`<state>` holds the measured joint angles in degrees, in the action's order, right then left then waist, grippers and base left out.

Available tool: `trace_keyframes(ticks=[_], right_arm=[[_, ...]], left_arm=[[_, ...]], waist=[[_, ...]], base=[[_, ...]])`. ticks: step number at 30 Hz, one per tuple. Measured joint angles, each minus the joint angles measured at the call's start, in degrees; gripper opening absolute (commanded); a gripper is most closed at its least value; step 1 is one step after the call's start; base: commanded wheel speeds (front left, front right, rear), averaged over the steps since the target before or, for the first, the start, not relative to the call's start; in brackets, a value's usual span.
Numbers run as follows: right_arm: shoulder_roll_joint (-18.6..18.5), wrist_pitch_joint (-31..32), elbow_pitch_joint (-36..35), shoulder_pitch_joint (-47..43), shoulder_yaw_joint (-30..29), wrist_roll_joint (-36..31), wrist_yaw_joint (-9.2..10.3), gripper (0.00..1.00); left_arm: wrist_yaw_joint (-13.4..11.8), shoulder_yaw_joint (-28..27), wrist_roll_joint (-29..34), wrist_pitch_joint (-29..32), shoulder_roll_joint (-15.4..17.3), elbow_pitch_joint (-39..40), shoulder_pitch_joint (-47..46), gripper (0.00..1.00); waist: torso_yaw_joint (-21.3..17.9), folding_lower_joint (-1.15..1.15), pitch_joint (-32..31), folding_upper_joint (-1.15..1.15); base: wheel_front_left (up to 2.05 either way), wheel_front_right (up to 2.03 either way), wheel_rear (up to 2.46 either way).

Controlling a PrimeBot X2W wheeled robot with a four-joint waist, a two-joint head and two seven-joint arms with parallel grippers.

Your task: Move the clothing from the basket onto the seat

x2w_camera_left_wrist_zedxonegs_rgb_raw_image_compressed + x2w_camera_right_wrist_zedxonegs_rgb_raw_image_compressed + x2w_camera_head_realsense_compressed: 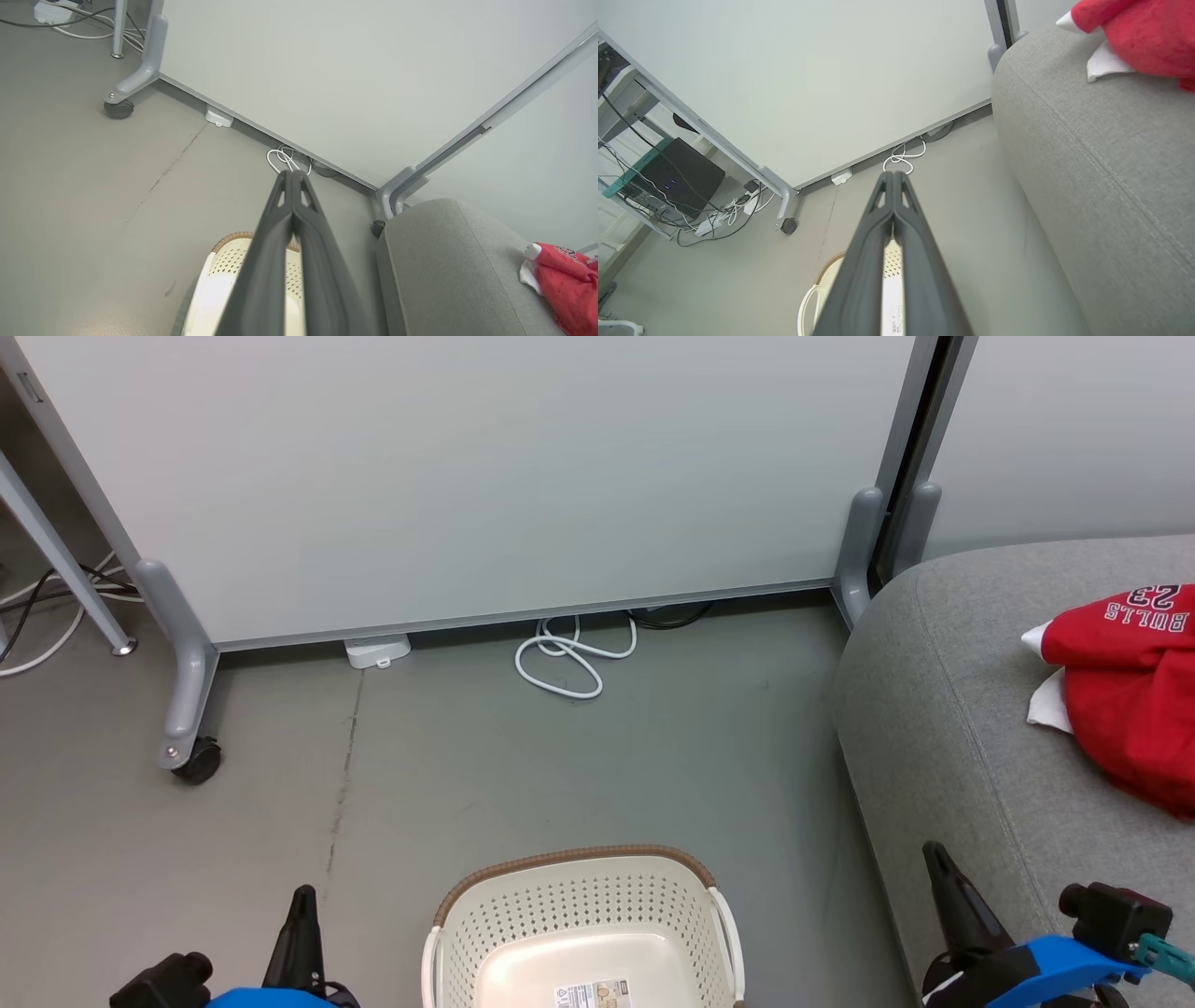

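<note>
The red clothing [1130, 695] with "BULLS 23" lettering and white trim lies bunched on the grey seat [952, 728] at the right; it also appears in the left wrist view [567, 284] and the right wrist view [1143, 37]. The cream basket [583, 933] with a brown rim stands on the floor at the bottom centre, showing a bare bottom with a label. My left gripper [303, 896] is shut at the lower left, left of the basket, holding nothing. My right gripper [934, 854] is shut at the lower right, over the seat's front edge, fingertips together [893, 173].
A wheeled grey partition panel [467, 476] stands across the back, its castor foot [191, 756] at the left. A coiled white cable [569, 658] and a white power adapter [378, 651] lie on the floor under it. Table legs and cables stand at far left.
</note>
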<state>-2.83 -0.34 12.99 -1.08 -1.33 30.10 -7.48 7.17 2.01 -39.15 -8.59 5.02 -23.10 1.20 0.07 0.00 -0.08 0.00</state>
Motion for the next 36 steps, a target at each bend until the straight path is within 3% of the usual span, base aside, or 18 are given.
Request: trace_keyframes(ticks=[36], right_arm=[[0.00,3.21,0.53,3.13,-2.44,29.09,0.01,0.00]], left_arm=[[0.00,-3.99,-24.83,7.08,-1.02,4.22,-3.36,0.00]], waist=[[-0.03,0.00,0.09,0.00]], base=[[0.00,0.00,0.00]])
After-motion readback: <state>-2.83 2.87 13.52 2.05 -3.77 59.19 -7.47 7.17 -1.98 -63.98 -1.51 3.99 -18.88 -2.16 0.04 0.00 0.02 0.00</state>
